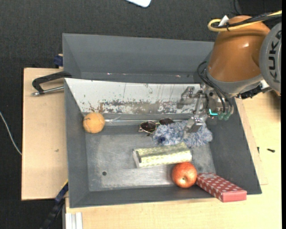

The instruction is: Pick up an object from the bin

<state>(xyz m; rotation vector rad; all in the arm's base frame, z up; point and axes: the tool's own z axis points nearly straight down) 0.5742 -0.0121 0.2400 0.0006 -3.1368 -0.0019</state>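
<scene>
bin (134,58) | ball (94,123) far left | sunglasses (149,127) far middle, cloth (176,134) just right of them | gripper (196,123) over cloth's right part | long box (162,157) middle, nearer than cloth | apple (184,174) at its right end | flat box (221,187) right of apple, near-right corner

The arm (273,49) runs out of your view at the right edge, and its orange cover (237,53) hides the wrist beneath. The gripper (196,124) covers the right part of the blue-and-white cloth (172,134) at the back of the bin (134,53). That cloth in turn hides part of the sunglasses (149,127). Print on the long pale box (163,157) is too small to read. You cannot tell whether the red apple (184,174) touches the red dotted box (222,188). A white thing (139,2) is cut off by the top edge.
</scene>
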